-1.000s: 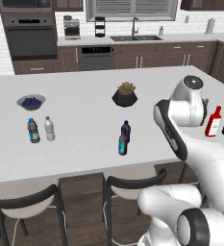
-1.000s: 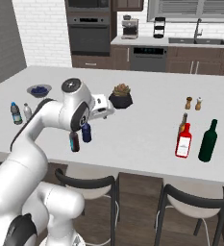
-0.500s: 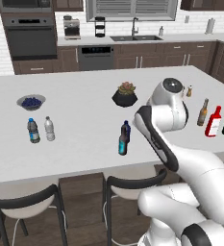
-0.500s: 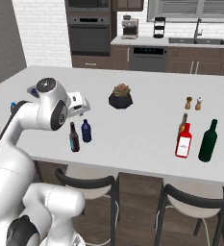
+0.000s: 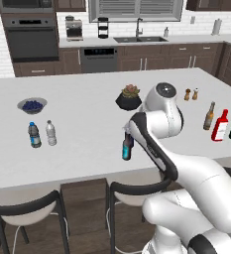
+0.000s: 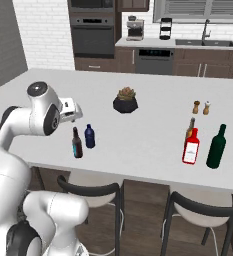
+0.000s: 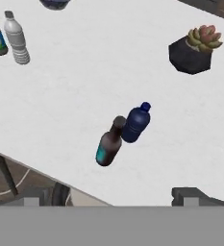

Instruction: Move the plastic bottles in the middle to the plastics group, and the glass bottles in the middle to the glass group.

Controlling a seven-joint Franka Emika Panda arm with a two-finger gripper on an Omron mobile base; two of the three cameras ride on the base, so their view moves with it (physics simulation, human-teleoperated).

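In the hand view the stout navy plastic bottle (image 7: 136,123) and the slim dark glass bottle with a teal label (image 7: 108,144) stand close together near the counter's front edge. My gripper (image 7: 112,194) hovers above them, open and empty, its fingertips (image 7: 190,193) wide apart. From the right base view the gripper (image 6: 72,112) hangs up and left of the dark bottle (image 6: 77,143) and the navy bottle (image 6: 89,136). A clear water bottle and a dark bottle with a blue label stand at the left. The red bottle (image 6: 190,147) stands with the amber bottle (image 5: 209,116) and green bottle (image 6: 217,147) at the right.
A potted succulent (image 6: 125,100) sits behind the middle bottles. A bowl of blueberries (image 5: 32,104) lies behind the bottles at the left. Salt and pepper shakers (image 6: 201,107) stand at the back right. Two stools (image 6: 90,192) are tucked under the counter's front edge.
The arm has shifted slightly leftward above the two middle bottles. The gripper stayed open and empty.
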